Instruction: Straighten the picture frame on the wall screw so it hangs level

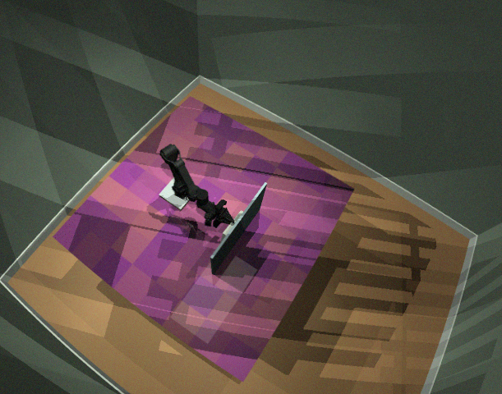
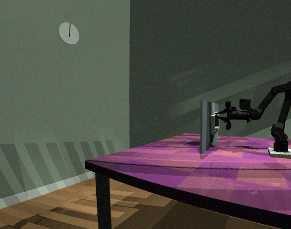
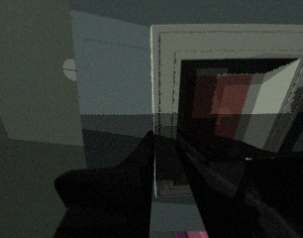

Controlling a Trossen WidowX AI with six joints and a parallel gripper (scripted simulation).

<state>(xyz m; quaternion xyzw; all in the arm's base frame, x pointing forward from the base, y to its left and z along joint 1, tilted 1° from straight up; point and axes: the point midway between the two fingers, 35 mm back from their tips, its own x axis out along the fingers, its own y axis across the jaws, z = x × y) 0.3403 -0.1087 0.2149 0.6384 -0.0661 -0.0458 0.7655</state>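
Observation:
The picture frame is pale, with a dark and red picture, and is against the front of the upright grey-blue panel. My gripper is shut on the frame's upper rail, one fingertip above and one below it in the exterior view. In the wrist view, which is turned sideways, this rail runs almost straight up and down, with a very slight slant. The screw and the notched strip are hidden behind the frame. Shadow and fingers cover part of the frame.
The panel stands on the purple and pink table. My arm's white base plate is on the side that the frame faces. A round clock hangs on the far wall. Striped shadows cross the table.

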